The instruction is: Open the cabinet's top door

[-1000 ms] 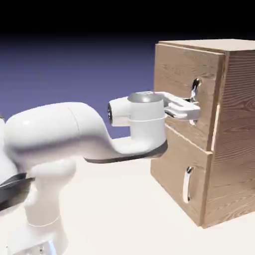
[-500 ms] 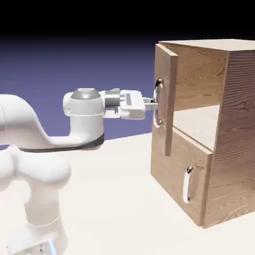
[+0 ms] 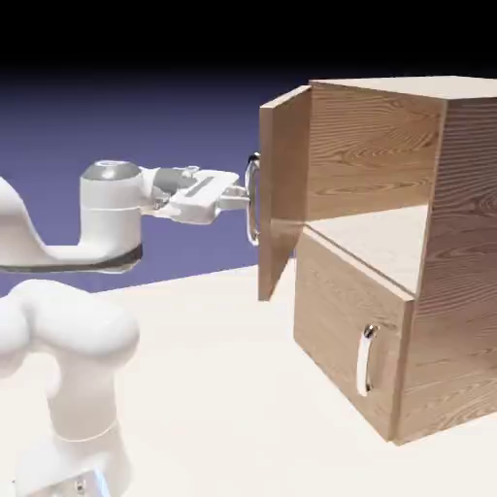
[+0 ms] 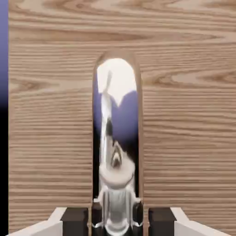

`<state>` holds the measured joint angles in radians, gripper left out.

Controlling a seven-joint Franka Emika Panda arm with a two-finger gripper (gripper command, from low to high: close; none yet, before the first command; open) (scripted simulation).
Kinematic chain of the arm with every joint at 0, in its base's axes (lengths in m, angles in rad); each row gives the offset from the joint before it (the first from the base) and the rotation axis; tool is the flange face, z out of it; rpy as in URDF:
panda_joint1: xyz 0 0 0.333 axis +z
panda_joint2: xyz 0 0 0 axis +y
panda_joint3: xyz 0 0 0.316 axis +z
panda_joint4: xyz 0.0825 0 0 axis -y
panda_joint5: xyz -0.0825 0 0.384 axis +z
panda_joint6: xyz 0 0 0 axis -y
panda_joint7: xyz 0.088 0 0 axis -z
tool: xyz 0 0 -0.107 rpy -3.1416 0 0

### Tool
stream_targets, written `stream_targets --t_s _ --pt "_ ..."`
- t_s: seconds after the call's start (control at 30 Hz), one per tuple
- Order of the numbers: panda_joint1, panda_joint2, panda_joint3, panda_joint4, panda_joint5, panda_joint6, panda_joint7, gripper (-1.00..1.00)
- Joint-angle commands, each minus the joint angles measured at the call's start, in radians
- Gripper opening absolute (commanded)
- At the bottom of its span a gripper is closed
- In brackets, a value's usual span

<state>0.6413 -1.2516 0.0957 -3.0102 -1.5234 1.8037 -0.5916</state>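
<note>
The wooden cabinet [image 3: 468,262] stands at the right of the exterior view, and the white arm [image 3: 110,218] reaches from the left side. Its top door [image 3: 283,180], in the upper middle of the frame, is swung wide open and shows the inside of the upper compartment. The lower door [image 3: 335,325], at lower right, is closed. The gripper [image 3: 248,198] is pinching the top door's silver handle [image 3: 253,229] between its two fingers.

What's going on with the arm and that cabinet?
The robot arm has its end effector closed on the silver handle of the cabinet's top door. That door stands wide open, swung out past the front, and the upper compartment is exposed. The lower door is shut, with nothing gripping its handle.
</note>
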Motion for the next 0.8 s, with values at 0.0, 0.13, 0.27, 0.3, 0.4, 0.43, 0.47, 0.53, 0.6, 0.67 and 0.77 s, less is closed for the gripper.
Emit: stream_targets --t_s 0.0,0.13,0.27,0.3,0.4,0.43,0.47,0.53,0.6,0.67,0.77 --pt "0.005 0.018 0.036 0.009 0.038 -0.028 0.008 -1.00" --pt "0.013 0.109 0.181 0.064 0.191 -0.150 0.047 -1.00" --pt "-0.010 0.233 0.326 0.154 0.339 -0.281 0.096 -1.00" --pt "-0.021 0.268 0.362 0.182 0.374 -0.316 0.109 -1.00" --pt "-0.069 0.377 0.467 0.275 0.469 -0.421 0.151 -1.00" --pt "-0.089 0.413 0.501 0.309 0.496 -0.456 0.165 -1.00" --pt "-0.110 0.449 0.533 0.343 0.521 -0.491 0.180 -1.00" --pt "-0.156 0.522 0.598 0.414 0.566 -0.562 0.209 -1.00" --pt "-0.206 0.593 0.661 0.487 0.604 -0.633 0.239 -1.00" --pt "-0.259 0.664 0.723 0.559 0.634 -0.703 0.272 -1.00" --pt "-0.340 0.771 0.818 0.668 0.669 -0.811 0.325 -1.00"
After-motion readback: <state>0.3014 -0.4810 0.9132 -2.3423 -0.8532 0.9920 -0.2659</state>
